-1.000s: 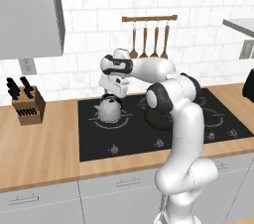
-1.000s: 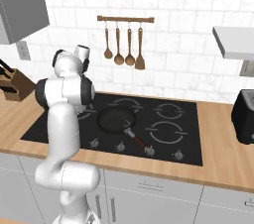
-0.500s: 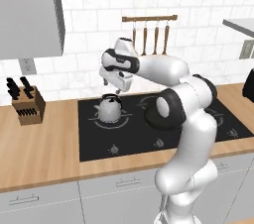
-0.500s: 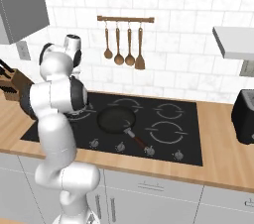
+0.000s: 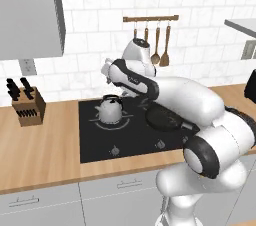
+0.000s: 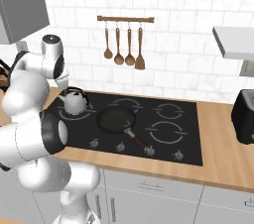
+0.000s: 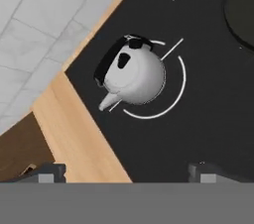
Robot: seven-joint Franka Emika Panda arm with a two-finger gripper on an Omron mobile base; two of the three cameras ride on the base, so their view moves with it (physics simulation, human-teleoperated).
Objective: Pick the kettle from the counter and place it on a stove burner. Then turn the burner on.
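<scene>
Silver-grey kettle [image 7: 133, 75], black-handled, sits upright on the stove burner [image 7: 181, 85]; jaws wide, empty.

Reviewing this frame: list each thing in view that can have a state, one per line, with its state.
kettle: upright on the stove burner, not held
stove burner: ringed around the kettle; whether it is on cannot be told
gripper: open, above the kettle, holding nothing
frying pan: flat on the middle of the cooktop, handle toward the front edge
cooktop knobs: positions too small to read
</scene>
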